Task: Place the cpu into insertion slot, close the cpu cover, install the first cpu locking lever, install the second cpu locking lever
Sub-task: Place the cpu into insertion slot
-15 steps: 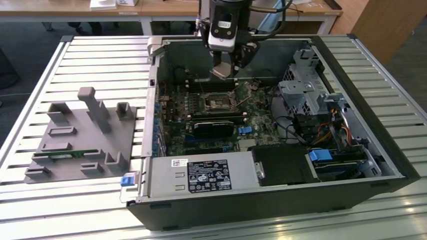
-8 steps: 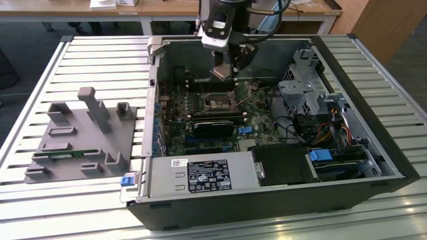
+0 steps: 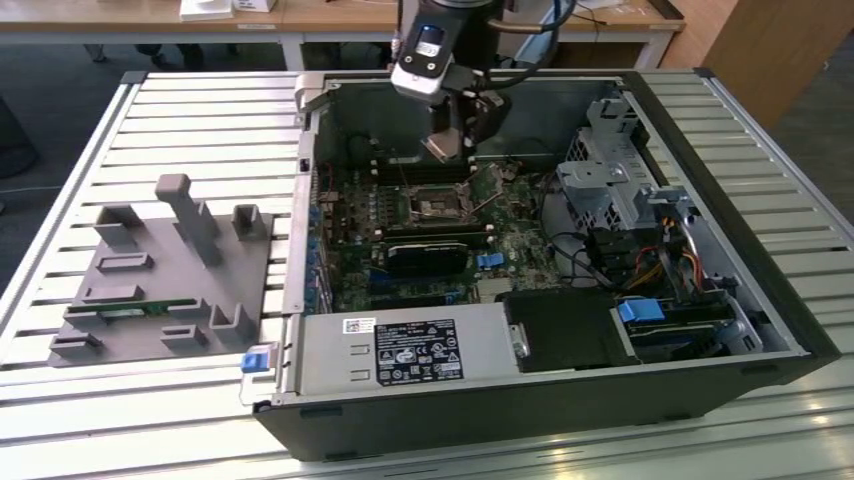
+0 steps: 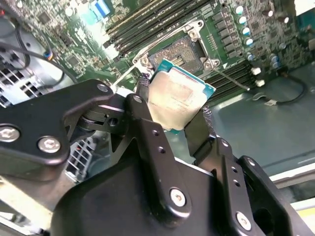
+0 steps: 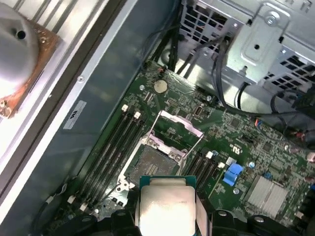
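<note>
A pale slatted metal surface spans the exterior view's middle and bottom. Along the upper edge runs a wooden desk on white legs, with dark grey floor beneath. A wooden cabinet stands upper right.

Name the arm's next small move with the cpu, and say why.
Probably ease the cpu sideways until it hangs squarely over the socket. The gripper is shut on the cpu's edges, above the board. The socket lies bare with the cover swung up, and in both wrist views the cpu sits off to one side of it, not yet in line.
</note>
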### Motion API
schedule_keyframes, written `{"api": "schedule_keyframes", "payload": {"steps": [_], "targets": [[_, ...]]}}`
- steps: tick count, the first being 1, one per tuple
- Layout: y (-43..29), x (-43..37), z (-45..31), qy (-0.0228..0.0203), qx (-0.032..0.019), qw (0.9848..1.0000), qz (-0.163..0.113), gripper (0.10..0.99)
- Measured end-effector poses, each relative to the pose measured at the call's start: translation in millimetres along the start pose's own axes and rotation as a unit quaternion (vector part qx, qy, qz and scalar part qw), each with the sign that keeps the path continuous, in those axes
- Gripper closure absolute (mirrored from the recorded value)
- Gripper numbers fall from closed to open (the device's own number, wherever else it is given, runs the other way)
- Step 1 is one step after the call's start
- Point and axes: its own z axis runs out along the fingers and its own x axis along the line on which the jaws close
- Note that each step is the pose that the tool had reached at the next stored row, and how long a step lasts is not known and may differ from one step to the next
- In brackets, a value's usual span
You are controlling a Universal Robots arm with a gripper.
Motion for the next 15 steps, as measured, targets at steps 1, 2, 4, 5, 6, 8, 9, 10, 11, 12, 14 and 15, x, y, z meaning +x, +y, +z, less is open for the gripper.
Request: {"api": "schedule_keyframes", "payload": {"steps": [1,2,4,5,6,8,9,10,11,12,14,15], "targets": [[0.0,0.0,0.2,-0.0006,-0.0002,1.0000,0.007,0.549],[0.0,0.1,0.5,-0.0011,-0.0003,0.9999,0.014,0.549],[0.1,0.2,0.8,-0.0022,-0.0005,0.9997,0.026,0.549],[0.1,0.4,1.0,-0.0026,-0.0006,0.9995,0.031,0.549],[0.1,0.4,1.2,-0.0030,-0.0007,0.9993,0.037,0.549],[0.2,0.5,1.5,-0.0038,-0.0009,0.9989,0.047,0.549],[0.2,0.6,1.6,-0.0043,-0.0009,0.9986,0.052,0.549],[0.3,0.7,1.8,-0.0046,-0.0010,0.9984,0.057,0.549],[0.3,0.8,1.9,-0.0050,-0.0011,0.9981,0.061,0.549],[0.3,0.9,2.1,-0.0054,-0.0012,0.9978,0.066,0.549],[0.4,1.0,2.5,-0.0061,-0.0014,0.9971,0.075,0.549],[0.4,1.1,2.7,-0.0065,-0.0014,0.9968,0.080,0.549]]}}
